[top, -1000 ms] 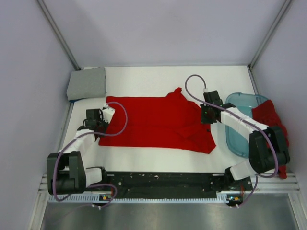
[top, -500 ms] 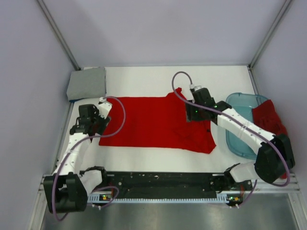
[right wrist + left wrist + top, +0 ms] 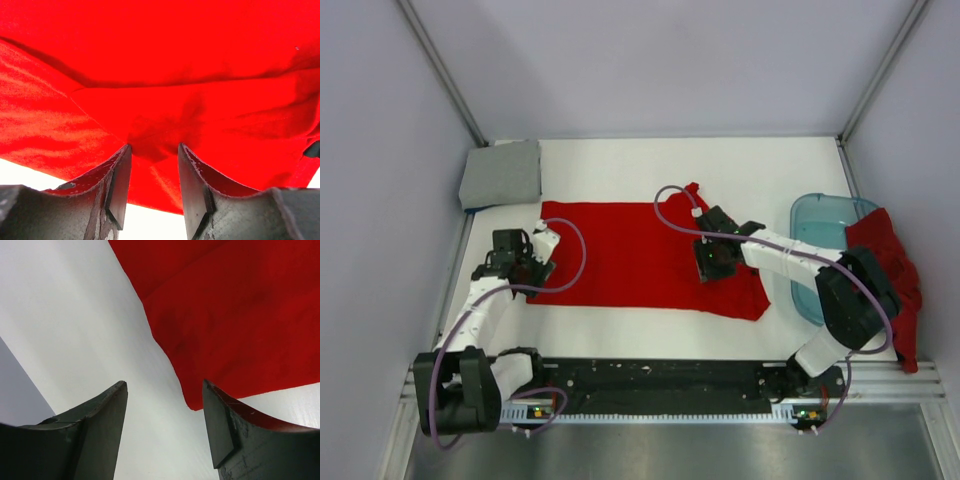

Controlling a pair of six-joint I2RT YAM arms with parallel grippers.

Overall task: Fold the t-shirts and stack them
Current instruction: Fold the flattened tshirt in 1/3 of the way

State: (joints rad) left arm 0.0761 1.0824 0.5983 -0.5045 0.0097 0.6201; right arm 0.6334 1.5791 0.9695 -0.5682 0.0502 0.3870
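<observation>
A bright red t-shirt lies spread flat across the middle of the table. My left gripper hovers open over bare table just off the shirt's near-left corner, with nothing between its fingers. My right gripper stands open over the shirt's right part, its fingertips pressing down on the cloth beside a fold line. A folded light grey t-shirt sits at the far left corner. A darker red t-shirt hangs over the right side of the tub.
A translucent light-blue tub stands at the right edge of the white table. Metal frame posts and plain walls close in the left, right and far sides. The arms' base rail runs along the near edge.
Both grippers were shut a second ago and are open now. The left one swung out left, then returned beside the shirt's near-left corner. The right one moved left onto the shirt.
</observation>
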